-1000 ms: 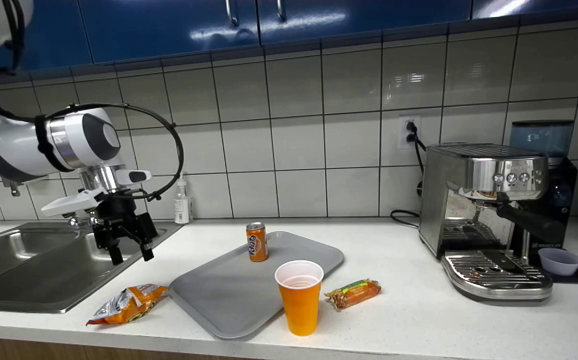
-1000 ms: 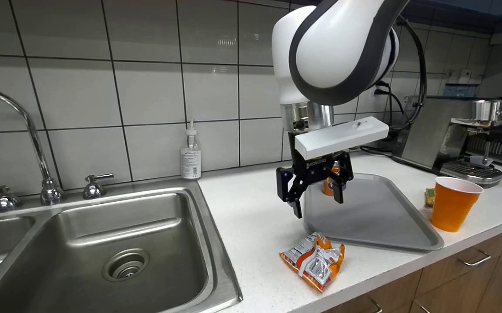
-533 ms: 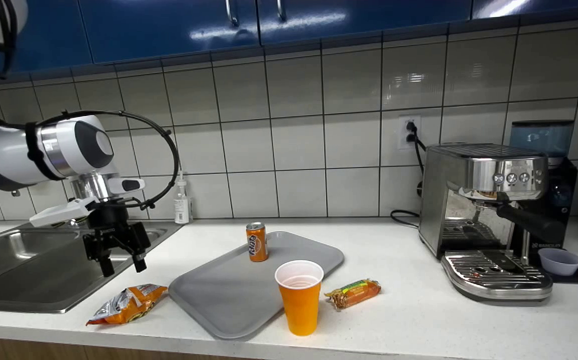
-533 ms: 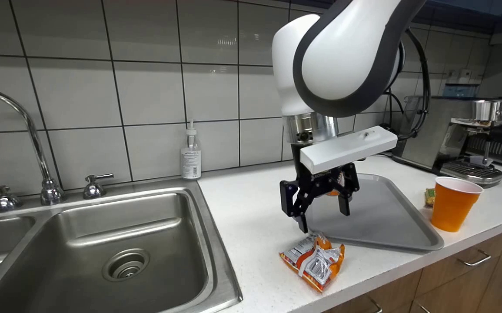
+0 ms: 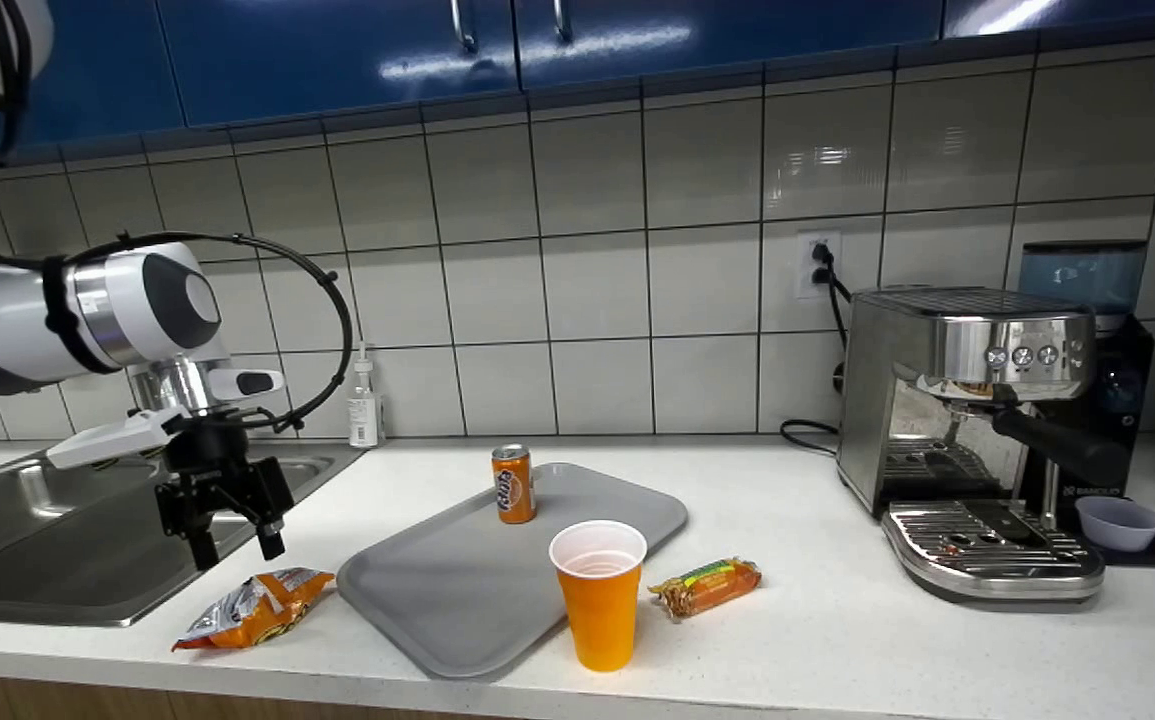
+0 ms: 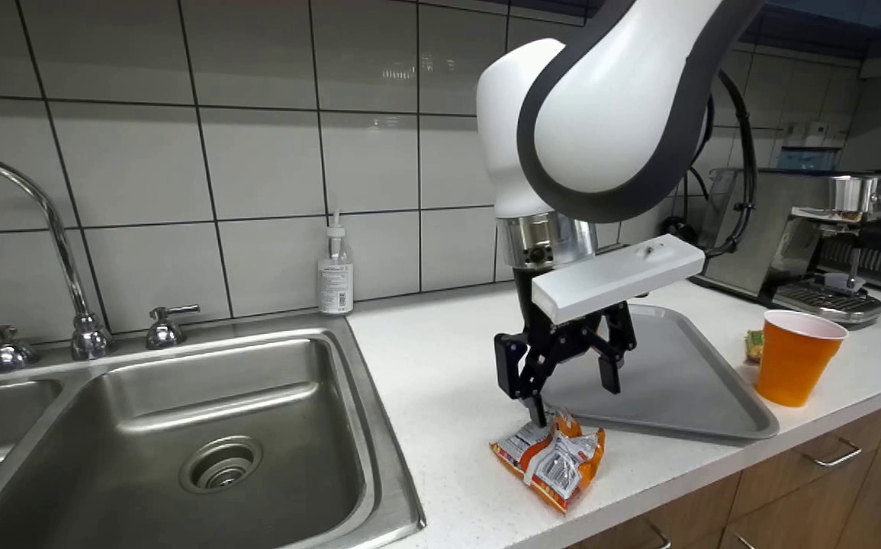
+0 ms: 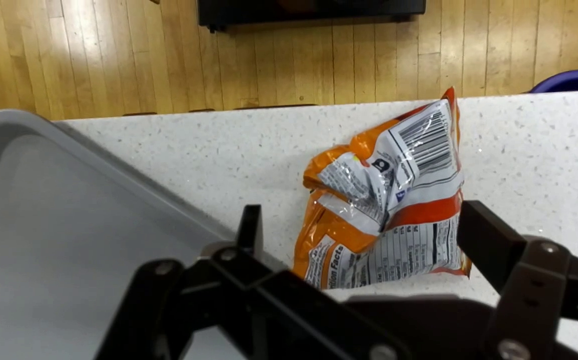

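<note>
In an exterior view, lower left: one gripper (image 5: pixel 238 554), jaws apart, near one snack bag (image 5: pixel 257 608); lower centre: one cup (image 5: pixel 600 615), one tray (image 5: pixel 457 595) bearing one can (image 5: pixel 514 485)

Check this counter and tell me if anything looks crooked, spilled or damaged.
The gray tray looks askew: it lies at an angle to the front edge of the counter, one corner close to it. The snack bag beside the tray is crumpled, though I see no tear. No spill shows.
</note>
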{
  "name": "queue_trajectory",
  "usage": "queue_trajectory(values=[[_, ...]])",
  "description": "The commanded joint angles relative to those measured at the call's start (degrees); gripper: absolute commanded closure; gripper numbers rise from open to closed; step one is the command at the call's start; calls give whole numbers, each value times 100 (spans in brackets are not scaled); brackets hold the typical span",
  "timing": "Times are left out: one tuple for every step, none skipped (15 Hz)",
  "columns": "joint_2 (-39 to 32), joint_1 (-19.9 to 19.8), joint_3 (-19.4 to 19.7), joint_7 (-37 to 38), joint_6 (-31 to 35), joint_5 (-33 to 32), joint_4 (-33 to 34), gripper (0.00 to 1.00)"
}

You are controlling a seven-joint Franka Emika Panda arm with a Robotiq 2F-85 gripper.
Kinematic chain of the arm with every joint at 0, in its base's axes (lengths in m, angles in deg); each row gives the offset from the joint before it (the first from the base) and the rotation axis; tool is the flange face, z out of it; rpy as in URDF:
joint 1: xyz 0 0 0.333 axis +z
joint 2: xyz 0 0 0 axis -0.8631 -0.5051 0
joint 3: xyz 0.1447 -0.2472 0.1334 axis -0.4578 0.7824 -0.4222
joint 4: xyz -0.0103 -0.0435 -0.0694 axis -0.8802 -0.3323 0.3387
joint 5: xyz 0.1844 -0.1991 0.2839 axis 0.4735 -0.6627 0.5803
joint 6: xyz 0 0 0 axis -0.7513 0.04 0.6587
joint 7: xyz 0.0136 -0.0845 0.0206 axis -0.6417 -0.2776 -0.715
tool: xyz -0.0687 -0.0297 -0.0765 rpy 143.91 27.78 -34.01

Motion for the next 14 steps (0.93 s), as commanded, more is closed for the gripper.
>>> queue_trajectory(values=[[-60,19,-3,206,119,-135,-50,0],[-98,26,2,203,137,-140,-43,0],[-133,30,9,200,156,-138,-35,0],[-170,31,11,188,174,-112,-22,0],[-203,37,19,189,194,-112,-9,0],[-246,44,28,189,222,-108,9,0],[-285,53,40,199,251,-116,26,0],[-326,61,53,208,279,-124,44,0],[-353,66,63,209,300,-119,54,0],[-381,71,76,227,340,-117,61,0],[-407,79,90,248,377,-117,70,0],[-434,84,102,270,408,-109,81,0],[-461,91,118,298,453,-114,92,0],[-484,101,134,328,493,-117,106,0]])
